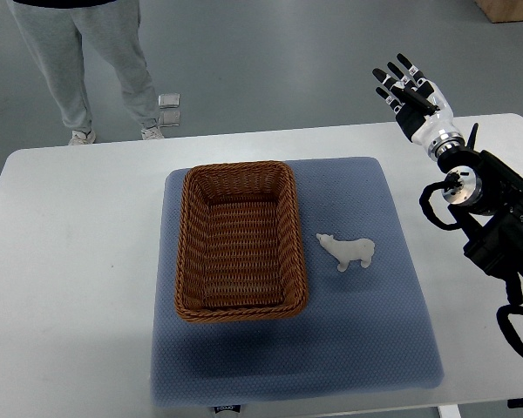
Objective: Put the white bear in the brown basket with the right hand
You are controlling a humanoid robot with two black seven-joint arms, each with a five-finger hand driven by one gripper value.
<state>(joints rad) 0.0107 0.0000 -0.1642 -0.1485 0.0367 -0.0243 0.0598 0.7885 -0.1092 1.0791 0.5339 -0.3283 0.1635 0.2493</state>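
Now bear (348, 252) beside basket (241, 240), robot hand (408, 93) empty.

White bear (347, 252) stands just right of empty brown basket (241, 239).

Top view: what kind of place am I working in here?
Probably a robotics lab or test room: a plain white table with a blue-grey padded mat, bare grey concrete floor, and a person in grey trousers standing by.
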